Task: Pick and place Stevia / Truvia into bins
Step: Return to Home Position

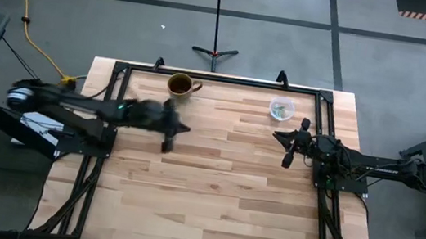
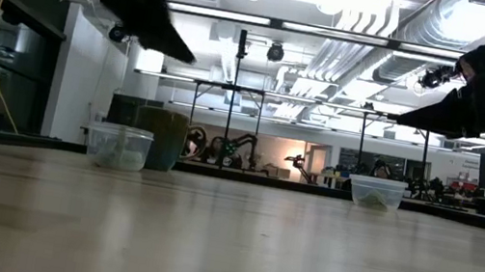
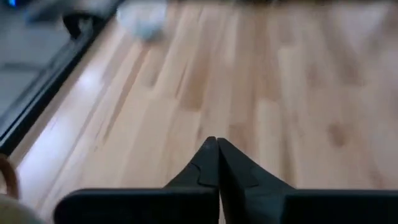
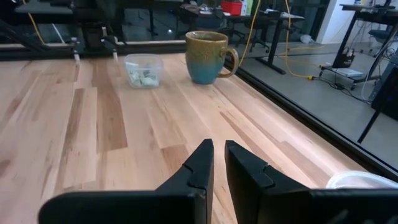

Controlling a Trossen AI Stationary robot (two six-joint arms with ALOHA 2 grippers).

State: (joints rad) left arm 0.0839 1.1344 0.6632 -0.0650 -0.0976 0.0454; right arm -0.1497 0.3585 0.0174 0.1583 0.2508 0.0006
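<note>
Sorting looks finished. Every one of the packets (image 4: 146, 76) in view lies inside a clear cup, and none shows loose on the bench (image 1: 211, 194) in any view. The left cup (image 4: 130, 70) stands just beside the brown mug (image 4: 208, 56), near 11 o'clock on the bench, with a small heap in it; I can't read the count. The right cup (image 1: 273, 108) is at 1 o'clock, with green-and-white scraps at its bottom. The left hand (image 3: 216, 144) has its fingers pressed together, holds nothing, and hangs over bare planks around 10 o'clock. The right hand (image 4: 218, 148) has a narrow gap with nothing in it, at about 2 o'clock, near its cup. My judgement is that only parking both arms is left. The surface is pale wood planks with a black frame rail around them. The room has a grey floor, a yellow cable (image 1: 26, 4) and a tripod foot (image 1: 213, 52) past 12 o'clock. The low view gives an open workshop with ceiling lights and ducts, and other rigs well back.
</note>
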